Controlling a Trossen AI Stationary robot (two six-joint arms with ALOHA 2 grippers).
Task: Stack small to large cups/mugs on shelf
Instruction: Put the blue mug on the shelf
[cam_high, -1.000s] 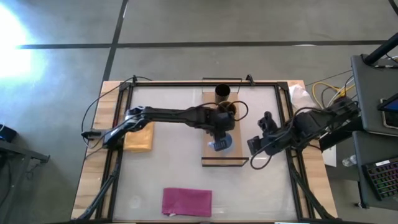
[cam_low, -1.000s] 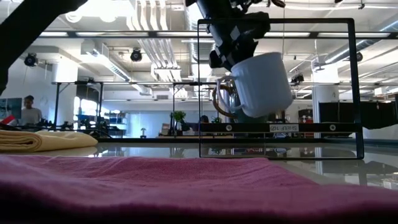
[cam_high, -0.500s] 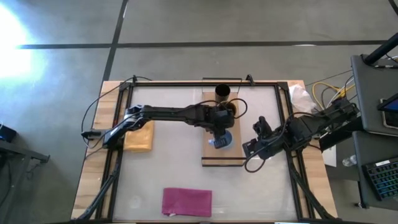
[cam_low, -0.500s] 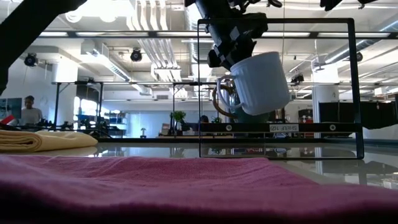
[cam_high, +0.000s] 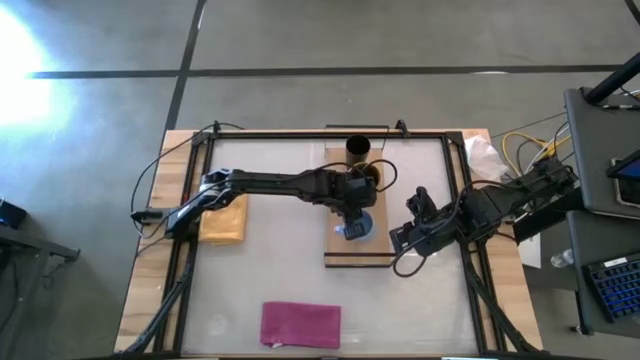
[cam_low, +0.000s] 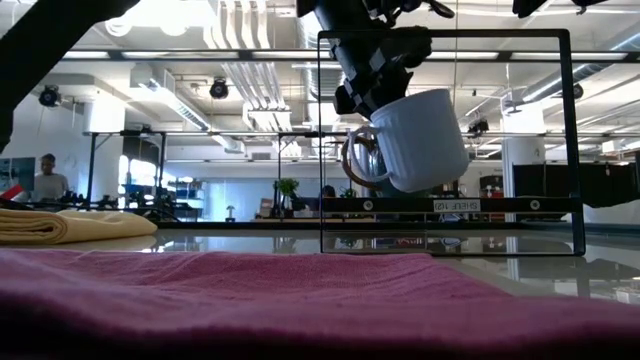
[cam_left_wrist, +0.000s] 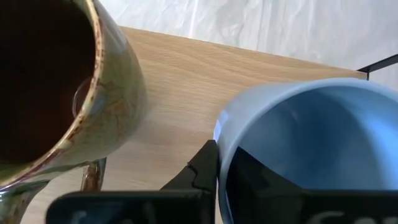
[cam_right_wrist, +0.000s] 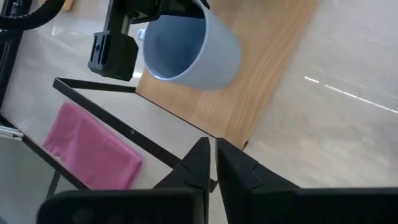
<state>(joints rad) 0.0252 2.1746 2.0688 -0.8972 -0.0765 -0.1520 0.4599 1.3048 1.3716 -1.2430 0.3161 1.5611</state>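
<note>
The left gripper (cam_high: 352, 213) reached in from the left side of the table and gripped the light blue mug (cam_low: 420, 138) by its rim, one finger (cam_left_wrist: 200, 171) outside the wall and the other apparently inside the bowl. That rim pinch explained the mug's tilt: in the low view it hung clear of the shelf (cam_high: 340, 250), mouth turned up toward the gripper and base swung down to the right, since nothing supported it from below. It hovered over the middle of the plank, just nearer than the brown mug (cam_high: 367, 174), which stood upright on the wood with its handle toward the left. The black cup (cam_high: 359, 148) stood at the far end of the shelf, beyond the brown mug, beside the thin dark frame (cam_low: 445, 35). That order, small cup farthest, brown mug next, left the free near stretch of plank for the largest vessel, so the blue mug was likely held there to be set down as the last of the row.

The right gripper (cam_right_wrist: 211, 163) waited over the table just right of the shelf's near part, its fingers nearly together and holding nothing, aimed toward the shelf edge. The yellow-tan pad (cam_high: 224, 220) lay under the left arm and the magenta cloth (cam_high: 300, 324) at the near edge, both well apart from the work.
</note>
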